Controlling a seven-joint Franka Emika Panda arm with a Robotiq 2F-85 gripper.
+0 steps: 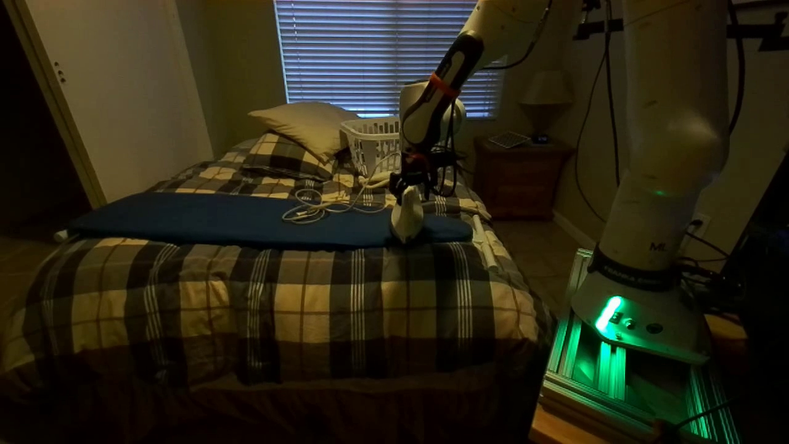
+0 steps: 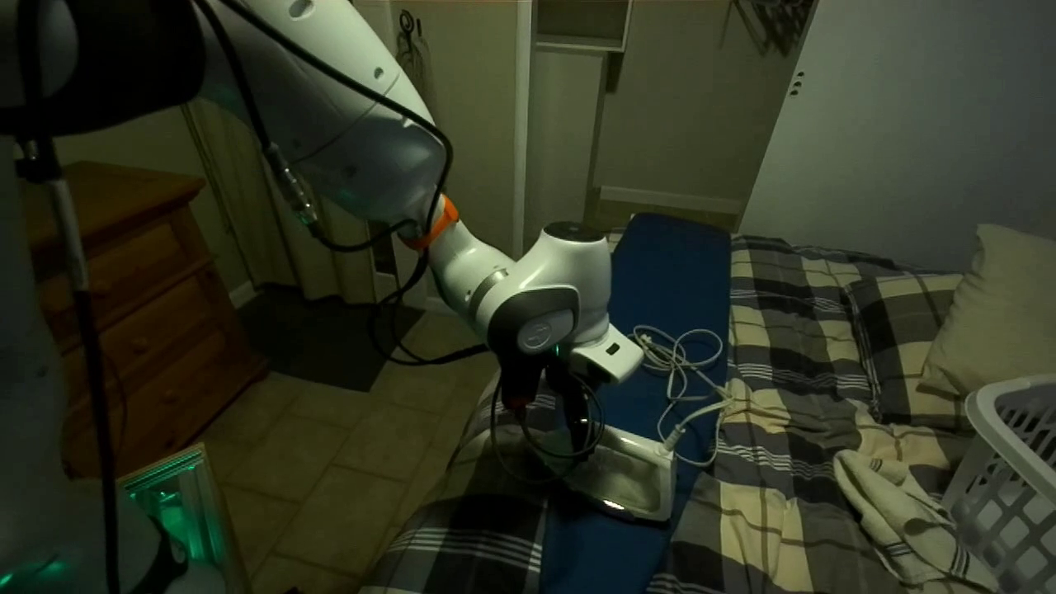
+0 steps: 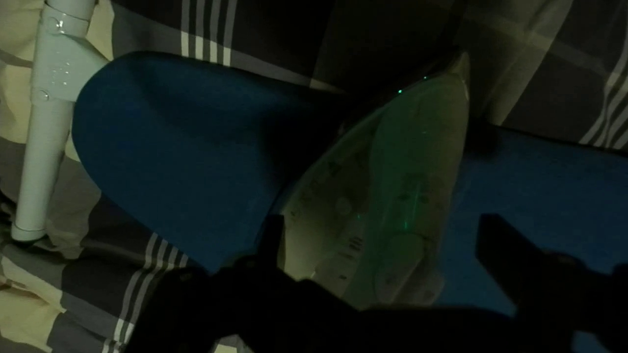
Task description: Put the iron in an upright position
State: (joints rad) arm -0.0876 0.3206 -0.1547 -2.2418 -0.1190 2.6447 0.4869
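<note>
The pale iron (image 1: 408, 216) rests on the blue ironing board (image 1: 246, 219). In the wrist view the iron (image 3: 392, 196) points its nose toward the top, and its handle and dial side face the camera. In an exterior view its rear (image 2: 648, 483) shows, with the cord leaving it. I cannot tell if it is flat or tilted onto its side. My gripper (image 3: 385, 235) is open around the rear of the iron. The left finger overlaps the iron's side; the right finger stands apart, with blue board showing between. Contact is too dark to tell. The iron's back end is hidden behind the gripper.
A pale cord (image 1: 308, 206) lies coiled on the board. A white laundry basket (image 2: 1011, 437), a towel (image 2: 899, 511) and pillows (image 1: 308, 126) are farther up the bed. A white board leg (image 3: 44, 122) sticks out at the board's rounded end. Plaid bedding (image 1: 296, 308) surrounds the board.
</note>
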